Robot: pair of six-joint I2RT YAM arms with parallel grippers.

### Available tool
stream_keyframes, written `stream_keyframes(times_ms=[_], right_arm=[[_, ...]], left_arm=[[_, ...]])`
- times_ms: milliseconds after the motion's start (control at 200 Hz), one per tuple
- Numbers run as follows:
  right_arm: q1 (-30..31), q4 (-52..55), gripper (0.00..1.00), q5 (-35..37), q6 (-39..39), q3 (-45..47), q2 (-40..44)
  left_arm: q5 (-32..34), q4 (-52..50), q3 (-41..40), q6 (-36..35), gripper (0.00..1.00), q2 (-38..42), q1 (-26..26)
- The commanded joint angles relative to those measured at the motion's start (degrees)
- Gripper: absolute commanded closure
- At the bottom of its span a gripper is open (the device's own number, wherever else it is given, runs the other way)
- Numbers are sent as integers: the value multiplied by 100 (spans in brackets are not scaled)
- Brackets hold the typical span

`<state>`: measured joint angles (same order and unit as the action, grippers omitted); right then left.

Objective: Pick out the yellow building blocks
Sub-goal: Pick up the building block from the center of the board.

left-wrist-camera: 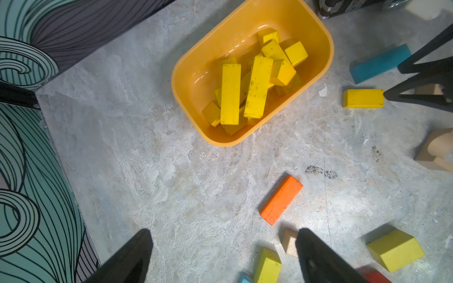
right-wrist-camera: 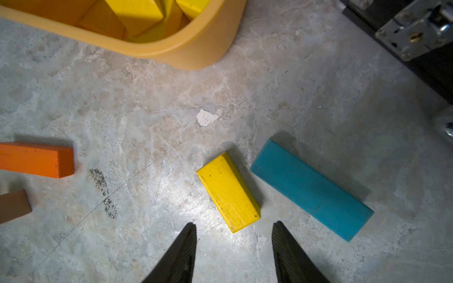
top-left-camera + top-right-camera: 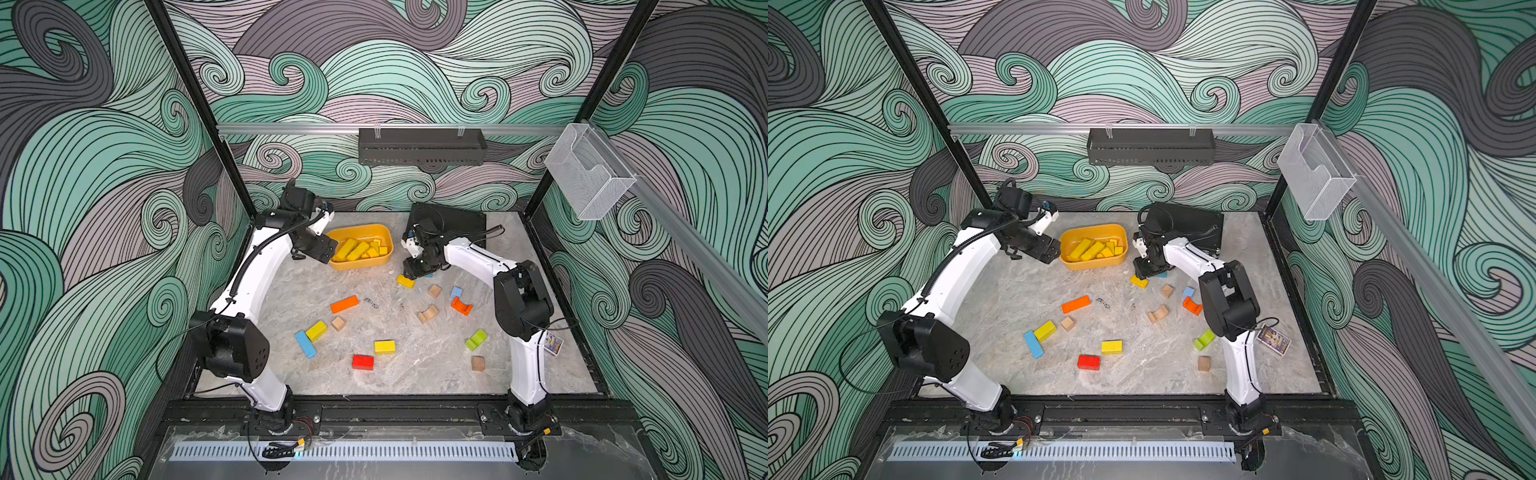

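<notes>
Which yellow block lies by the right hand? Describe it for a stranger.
Start at the orange-yellow tub at the table's back. Off its end nearer the right arm, below the open right hand, a short yellow block lies flat. It is the loose yellow block closest to the tub, a longer teal bar alongside, not touching.

Your top views are bright and evenly lit, slightly soft, with only faint shadows on the desk (image 3: 415,374). In your left wrist view, white glare streaks the inner wall of the tub (image 1: 196,80), and the left fingers (image 1: 132,257) are out of focus. In your right wrist view a bright pool lies before the right fingers (image 2: 181,257), the corners go dim, and the yellow block (image 2: 228,193) and blue block (image 2: 311,188) throw short shadows on their far sides.
</notes>
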<state>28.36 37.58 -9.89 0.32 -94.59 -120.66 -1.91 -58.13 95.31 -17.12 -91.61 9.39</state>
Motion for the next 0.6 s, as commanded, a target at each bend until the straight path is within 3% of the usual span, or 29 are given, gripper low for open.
stream_keyframes(times_ms=[0, 595], right_arm=[[35, 195, 48, 82, -287, -231, -267], [442, 233, 50, 622, -612, -396, -792]], left_arm=[[-144, 199, -85, 34, 7, 370, -47], [-204, -22, -551, -212, 7, 860, -224]])
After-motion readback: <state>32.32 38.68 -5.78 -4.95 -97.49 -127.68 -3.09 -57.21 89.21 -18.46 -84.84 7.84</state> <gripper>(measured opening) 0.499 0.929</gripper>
